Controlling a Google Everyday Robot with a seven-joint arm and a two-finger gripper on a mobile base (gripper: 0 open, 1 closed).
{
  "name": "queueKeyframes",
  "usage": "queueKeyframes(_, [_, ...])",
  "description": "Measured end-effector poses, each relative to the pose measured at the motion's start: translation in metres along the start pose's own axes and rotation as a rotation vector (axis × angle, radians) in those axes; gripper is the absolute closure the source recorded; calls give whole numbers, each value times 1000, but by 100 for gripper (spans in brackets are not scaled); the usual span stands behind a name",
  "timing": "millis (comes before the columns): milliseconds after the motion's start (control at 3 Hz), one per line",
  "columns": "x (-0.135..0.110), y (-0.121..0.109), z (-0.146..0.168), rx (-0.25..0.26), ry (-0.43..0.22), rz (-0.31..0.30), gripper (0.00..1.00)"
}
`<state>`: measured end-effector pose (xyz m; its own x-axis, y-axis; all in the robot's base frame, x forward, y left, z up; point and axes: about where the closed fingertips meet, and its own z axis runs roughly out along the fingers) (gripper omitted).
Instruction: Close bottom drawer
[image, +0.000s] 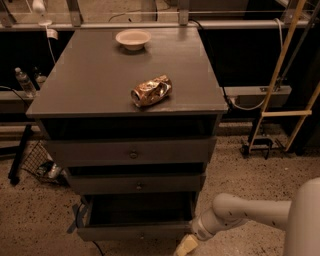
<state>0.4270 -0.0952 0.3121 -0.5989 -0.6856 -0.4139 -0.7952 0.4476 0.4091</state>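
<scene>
No lettering can be read anywhere; the end effector hangs low beside the bottom drawer

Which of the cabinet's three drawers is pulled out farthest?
The bottom drawer, lowest of the three: its front stands farthest out, with its dark inside showing from above. The gripper is low beside one front corner of it.

drawer: wide shallow grey-brown wooden bottom drawer, lowest of three
state: pulled right out, dark inside showing
gripper: pale gripper just beside its front right corner
</scene>
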Motion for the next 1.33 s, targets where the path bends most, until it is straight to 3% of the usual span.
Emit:
queueKeyframes(667, [31, -27, 33, 41, 30, 137, 0])
queueKeyframes(1000, [52, -38, 49, 61, 58, 215, 20])
queueKeyframes(1333, [62, -43, 59, 62, 71, 250, 42])
